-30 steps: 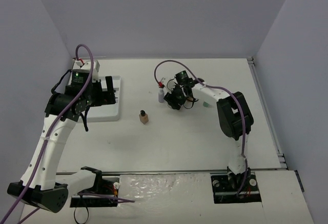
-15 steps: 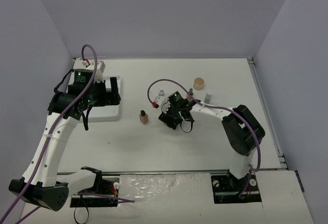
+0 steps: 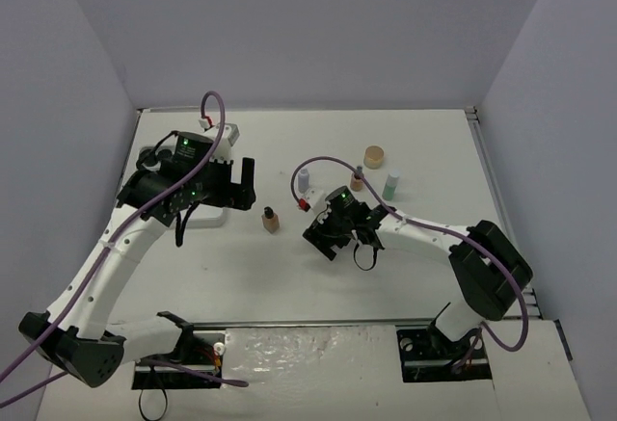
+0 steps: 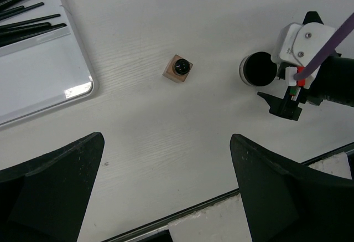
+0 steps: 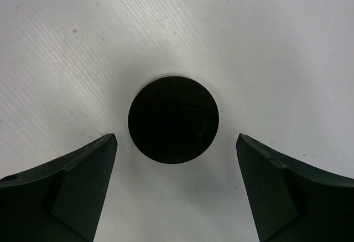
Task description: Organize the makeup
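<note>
A black round pot point(image 5: 173, 119) stands on the table, just ahead of and between the tips of my right gripper point(image 5: 176, 137), which is open and touches nothing. The left wrist view shows the same pot point(image 4: 258, 69) beside that gripper. A beige bottle point(image 3: 271, 219) with a black cap stands alone between the two arms. My left gripper point(image 3: 241, 185) hangs open above the table, right of the white tray point(image 4: 50, 70), which holds several thin black brushes point(image 4: 27, 20). At the back stand a grey bottle point(image 3: 304, 180), a tan compact point(image 3: 374, 157) and a green-white bottle point(image 3: 391, 186).
A small brown bottle point(image 3: 357, 180) stands by the compact. Purple cables loop over both wrists. The table's near edge with a metal rail point(image 4: 182, 211) runs below the left gripper. Grey walls close the table on three sides.
My right gripper came forward from the back bottles with the black pot, then opened wider over it. My left arm swung right, off the tray.
</note>
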